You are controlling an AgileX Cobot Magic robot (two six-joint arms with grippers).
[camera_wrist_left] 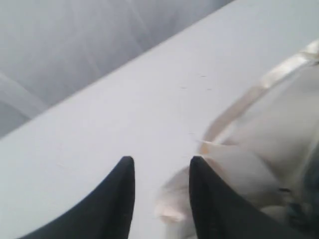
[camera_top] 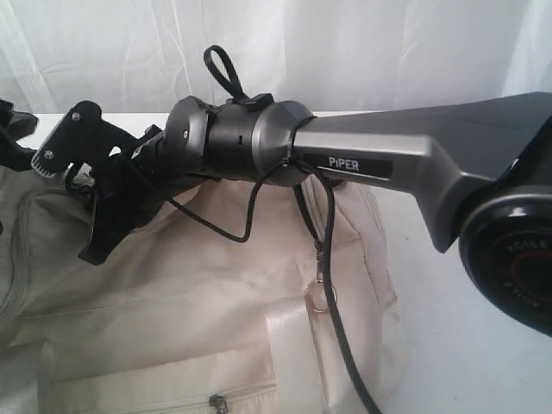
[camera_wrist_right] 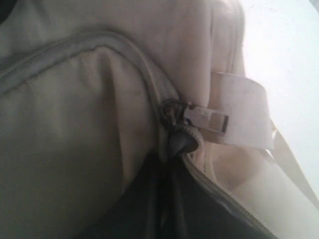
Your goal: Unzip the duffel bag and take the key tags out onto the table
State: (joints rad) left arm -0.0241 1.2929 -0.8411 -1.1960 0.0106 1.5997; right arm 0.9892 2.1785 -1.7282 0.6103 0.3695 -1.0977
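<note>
Nearest in the exterior view, the large cream-beige fabric duffel bag [camera_top: 216, 336] is seen lying on the wide white tabletop [camera_top: 470, 345], with a metal ring hanging beside its pale webbing strap [camera_top: 289, 345]. Above it the grey right arm [camera_top: 388, 151] is stretched across to the left, and its black right gripper [camera_top: 97, 237] is pointed down at the bag's top. The jaws are closed tight, though whether anything is pinched cannot be told. Only the right wrist view shows the beige zipper [camera_wrist_right: 149, 74] partly parted, with its metal slider tab [camera_wrist_right: 207, 119] above dark grey lining [camera_wrist_right: 164, 209]. The left wrist view shows the left gripper [camera_wrist_left: 160, 199]. Its black fingertips [camera_wrist_left: 119, 199] are held apart, table and a fold of cream fabric are seen through the gap, and nothing is clamped. Farthest back a white curtain [camera_top: 362, 43] is hung
</note>
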